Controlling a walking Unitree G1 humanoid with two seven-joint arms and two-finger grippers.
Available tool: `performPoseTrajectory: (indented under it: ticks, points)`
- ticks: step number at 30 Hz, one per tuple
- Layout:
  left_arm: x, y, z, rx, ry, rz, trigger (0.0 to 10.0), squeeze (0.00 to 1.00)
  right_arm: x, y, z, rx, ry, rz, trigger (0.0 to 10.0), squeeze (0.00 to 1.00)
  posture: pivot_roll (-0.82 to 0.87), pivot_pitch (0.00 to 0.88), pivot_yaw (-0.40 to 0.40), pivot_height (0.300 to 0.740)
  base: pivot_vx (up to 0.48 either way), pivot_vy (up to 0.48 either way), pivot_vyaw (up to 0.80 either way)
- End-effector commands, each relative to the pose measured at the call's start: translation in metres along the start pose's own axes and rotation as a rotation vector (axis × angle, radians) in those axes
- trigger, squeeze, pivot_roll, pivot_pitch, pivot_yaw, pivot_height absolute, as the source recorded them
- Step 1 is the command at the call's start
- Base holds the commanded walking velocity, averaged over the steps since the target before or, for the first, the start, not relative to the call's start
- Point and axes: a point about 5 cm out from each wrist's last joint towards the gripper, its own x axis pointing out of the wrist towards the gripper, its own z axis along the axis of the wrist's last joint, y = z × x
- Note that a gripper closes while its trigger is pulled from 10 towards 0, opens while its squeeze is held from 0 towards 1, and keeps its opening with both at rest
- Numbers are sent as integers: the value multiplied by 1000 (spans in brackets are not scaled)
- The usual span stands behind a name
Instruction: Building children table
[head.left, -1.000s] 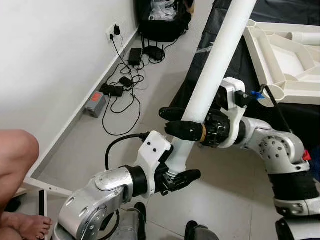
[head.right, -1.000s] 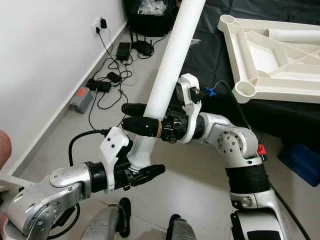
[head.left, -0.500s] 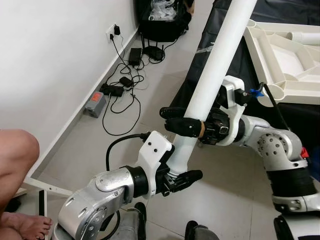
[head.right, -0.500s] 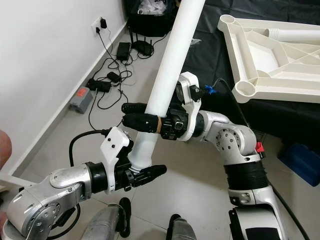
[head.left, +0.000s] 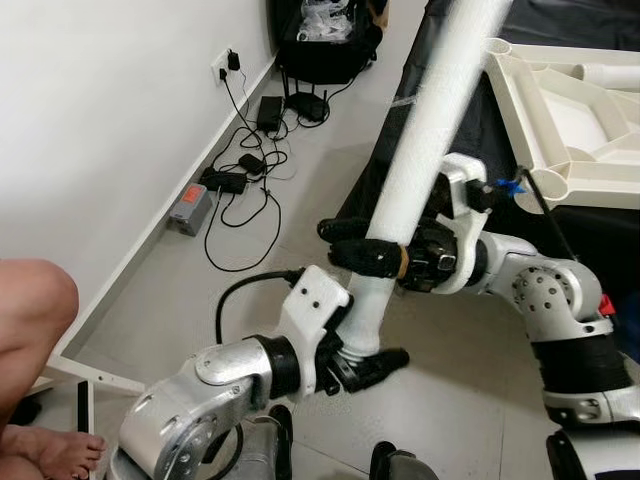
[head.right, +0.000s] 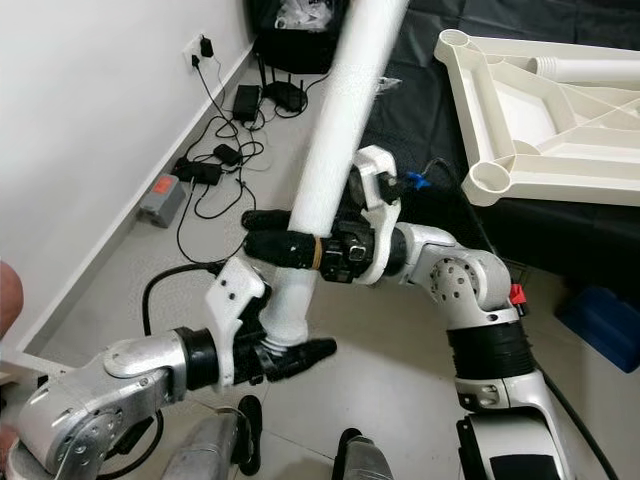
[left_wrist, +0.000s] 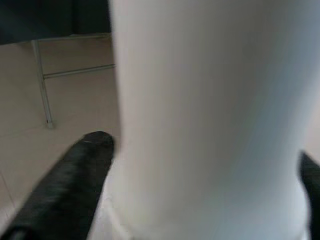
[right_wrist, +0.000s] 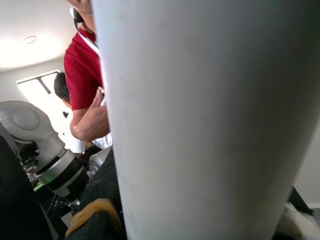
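A long white table leg (head.left: 420, 150) stands tilted in front of me, its top leaning away past the frame's upper edge. My left gripper (head.left: 366, 345) is shut on its flared lower end; one black finger (left_wrist: 65, 185) lies beside the tube in the left wrist view. Higher up, my right gripper (head.left: 334, 243) is shut on the leg's middle, its fingers pointing left. The white table top (head.left: 520, 100) lies upside down on a black cloth at the upper right, with round corner sockets (head.left: 541, 186). A second white leg (head.left: 612, 74) rests on it.
Cables and power adapters (head.left: 240, 170) sprawl on the tiled floor along the white wall. A black bag (head.left: 325, 40) sits beyond them. A person's knee (head.left: 30, 310) and foot (head.left: 50, 450) are at my left. A blue box (head.right: 600, 320) lies lower right.
The leg has swung a little, its top drifting left, and it looks motion-blurred. My left gripper has shifted slightly with the lower end. Both grips are unchanged.
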Motion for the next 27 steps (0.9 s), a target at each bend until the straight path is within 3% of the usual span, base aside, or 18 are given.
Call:
performPoseTrajectory:
  ticks: [1, 7, 8, 11, 15, 27]
  points:
    - [2, -1, -5, -18, 20, 6, 10000, 1000, 9, 6, 1, -3, -5, 80, 0, 0, 166, 271, -2, 740, 0, 0, 0]
    - [3, 6, -4, 7, 23, 65, 10000, 1000, 10, 7, 2, -4, -11, 80, 0, 0, 166, 271, -2, 740, 0, 0, 0]
    - [3, 10, -3, 14, 27, 84, 10000, 0, 9, 6, 2, -9, -14, 69, 0, 0, 166, 273, 1, 740, 0, 0, 0]
    - [3, 12, -2, 15, 30, 97, 10000, 0, 6, -1, 4, -23, -25, 1, 0, 0, 165, 272, -2, 740, 0, 0, 0]
    - [3, 13, -2, 18, 21, 110, 10000, 0, -4, -24, 13, -76, -77, -206, 0, 0, 165, 270, -2, 740, 0, 0, 0]
    - [4, 5, -4, 18, 23, 66, 10000, 0, -8, -40, 30, -137, -169, -368, 0, 0, 163, 257, -6, 740, 0, 0, 0]
